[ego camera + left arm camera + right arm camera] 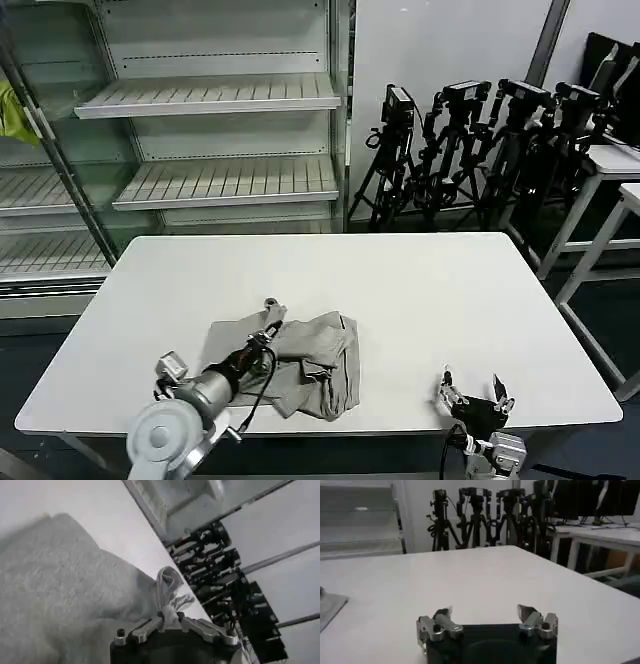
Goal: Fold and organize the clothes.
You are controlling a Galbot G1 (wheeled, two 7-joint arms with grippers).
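Although it is crumpled, the light grey T-shirt (pixel 300 360) lies on the white table (pixel 400 290) near the front edge, left of the middle, with its long axis running roughly left to right. Its cotton looks soft and slightly fuzzy, with thick folds; the chest print is hidden. The left gripper (pixel 268 325) is raised above the shirt's upper left part, fingers closed, pinching a small raised tuft of fabric (pixel 170 592). The right gripper (pixel 472 392) waits at the front right edge, fingers spread wide, holding nothing.
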